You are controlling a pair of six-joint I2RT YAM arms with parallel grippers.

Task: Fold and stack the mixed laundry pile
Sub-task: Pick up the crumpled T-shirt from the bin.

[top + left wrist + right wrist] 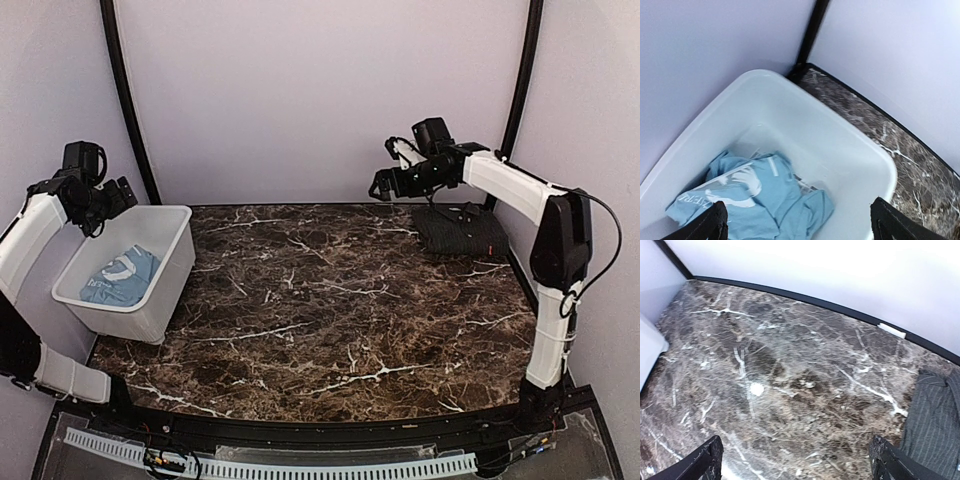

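The black pinstriped shirt [462,230] lies folded on the desk [320,300], just below and to the right of the right pincer [388,168], which gapes empty. The blue T-shirt [755,200] sits crumpled in the white bin [805,130] directly under the left pincer [108,205], also wide open and empty. It looks unfolded and unstacked, so about half the job remains. Its white print carries lettering too creased to read

Table [330,300]: polished, marble-look, white-veined stone. Bin [168,285]: smooth, faintly glossy white plastic. T-shirt [775,200]: soft matt cloth. Shirt [935,425]: matt pinstriped weave.
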